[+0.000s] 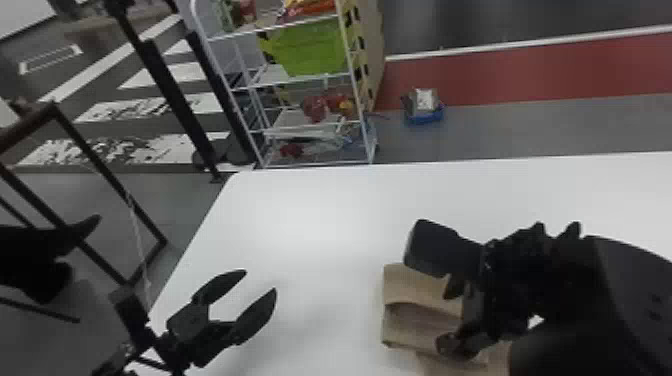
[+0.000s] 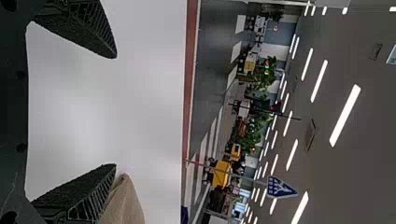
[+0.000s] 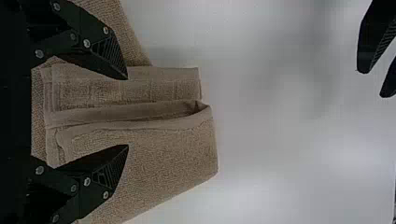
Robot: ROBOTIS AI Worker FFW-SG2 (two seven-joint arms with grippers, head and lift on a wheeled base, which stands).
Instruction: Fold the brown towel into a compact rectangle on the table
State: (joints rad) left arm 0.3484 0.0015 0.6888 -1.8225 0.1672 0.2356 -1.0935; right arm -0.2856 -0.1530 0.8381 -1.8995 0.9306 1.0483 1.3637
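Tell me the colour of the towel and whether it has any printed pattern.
The towel is plain light brown, with no printed pattern visible; best seen in the right wrist view.

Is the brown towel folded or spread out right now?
Partly folded: the towel shows layers doubled over with an open fold between them, and another part sticks out beyond the stack.

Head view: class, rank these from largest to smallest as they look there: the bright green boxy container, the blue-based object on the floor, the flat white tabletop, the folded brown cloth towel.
1. White tabletop
2. Brown towel, though partly hidden
3. Green container
4. Blue-based object
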